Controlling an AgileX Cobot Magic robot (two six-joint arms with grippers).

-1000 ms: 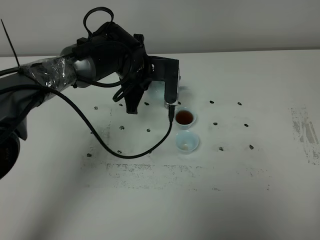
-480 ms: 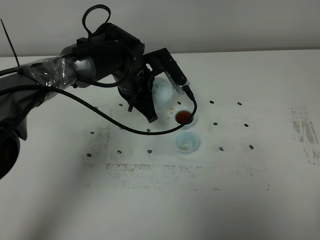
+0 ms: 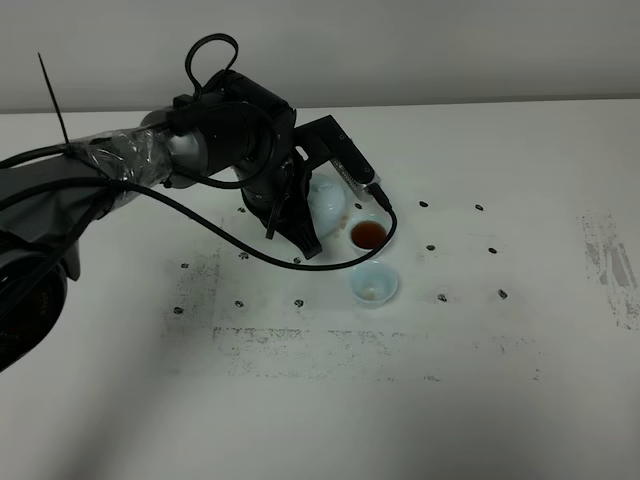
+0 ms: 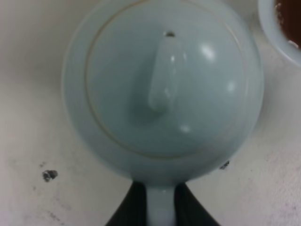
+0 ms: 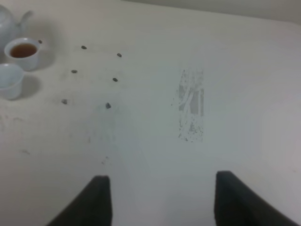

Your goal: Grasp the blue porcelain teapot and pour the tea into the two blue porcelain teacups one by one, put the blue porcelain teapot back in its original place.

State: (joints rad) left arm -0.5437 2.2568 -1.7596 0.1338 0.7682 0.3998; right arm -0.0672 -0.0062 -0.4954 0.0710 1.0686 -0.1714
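Teapot [image 4: 164, 89] gripped by left pincer [image 4: 161, 200], far cup [image 3: 368, 249] — holding tea [image 3: 369, 235]

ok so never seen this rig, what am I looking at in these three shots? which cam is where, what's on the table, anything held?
It is a two-armed robot at a white table. The wide picture comes from a camera mounted high, off the arms. The other two come from a camera on each arm's wrist, looking out past that arm's gripper.

In the wide view the black left arm reaches in from the left. Its left gripper is shut on the loop handle of the blue porcelain teapot; the left wrist view looks down on the lid.

Beside the pot stand two small blue cups. The farther teacup holds dark tea; the nearer teacup shows no dark liquid.

The right gripper is open and empty, well off to the side of the cups.
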